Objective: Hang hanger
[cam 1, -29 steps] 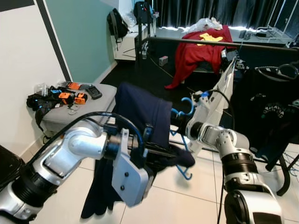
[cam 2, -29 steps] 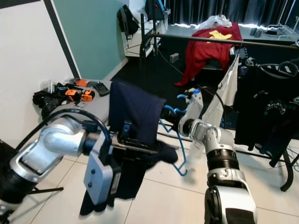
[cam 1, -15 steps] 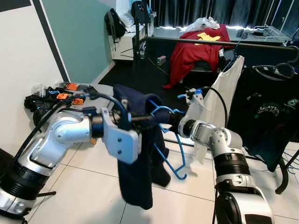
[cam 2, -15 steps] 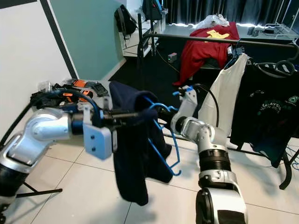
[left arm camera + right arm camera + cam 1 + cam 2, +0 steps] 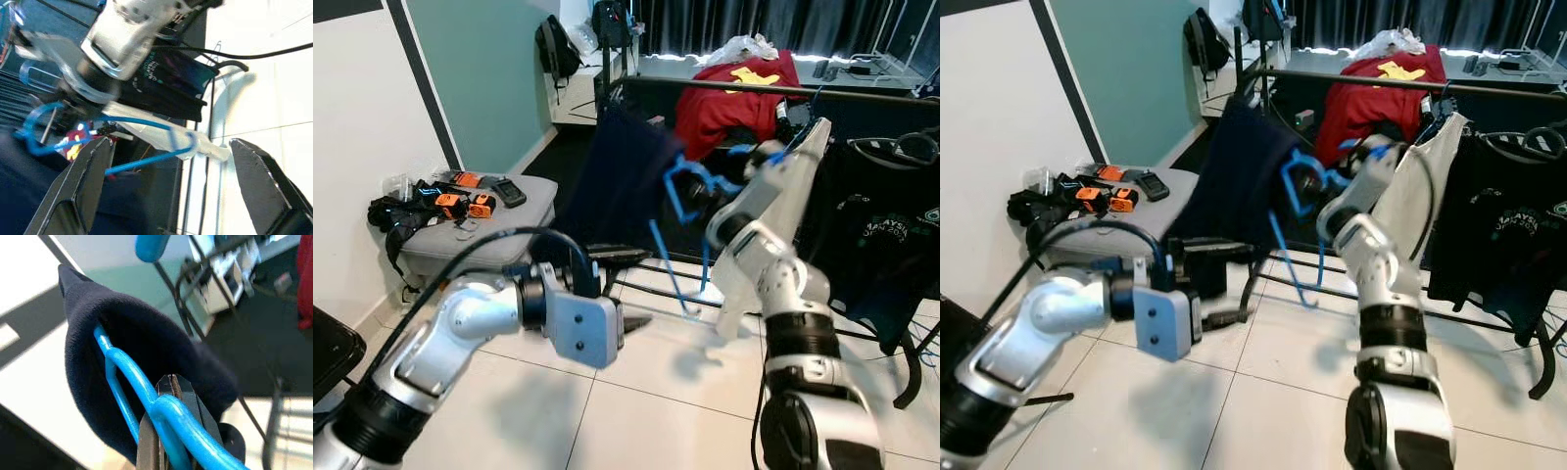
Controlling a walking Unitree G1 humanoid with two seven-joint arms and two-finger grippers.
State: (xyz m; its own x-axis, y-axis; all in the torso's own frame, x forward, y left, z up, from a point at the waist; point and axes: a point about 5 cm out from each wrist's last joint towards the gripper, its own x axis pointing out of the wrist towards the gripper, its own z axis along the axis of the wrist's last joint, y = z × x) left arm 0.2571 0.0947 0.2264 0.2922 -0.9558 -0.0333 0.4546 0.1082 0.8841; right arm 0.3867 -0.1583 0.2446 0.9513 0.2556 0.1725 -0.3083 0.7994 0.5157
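White floor tiles [image 5: 636, 421] covered the near part of the room; beyond them lay dark flooring, a teal wall [image 5: 480, 69] and black curtains [image 5: 724, 20]. A grey padded bench [image 5: 460, 230] by the wall carried orange-and-black tools. A dark clothes rail [image 5: 783, 91] crossed the right side, with a white garment [image 5: 798, 176] and a black printed T-shirt [image 5: 886, 225] hanging from it; a red garment [image 5: 729, 98] lay on a bed behind.

The blue plastic hanger [image 5: 680, 211] was raised in the air, just short of the rail, with a navy garment [image 5: 612, 186] draped over one end and hanging down. The right hand [image 5: 168, 404] was clamped closed on the hanger's blue bar, next to the navy fabric. The left hand [image 5: 166, 191] sat lower, apart from the garment, its fingers spread wide and gripping nothing.
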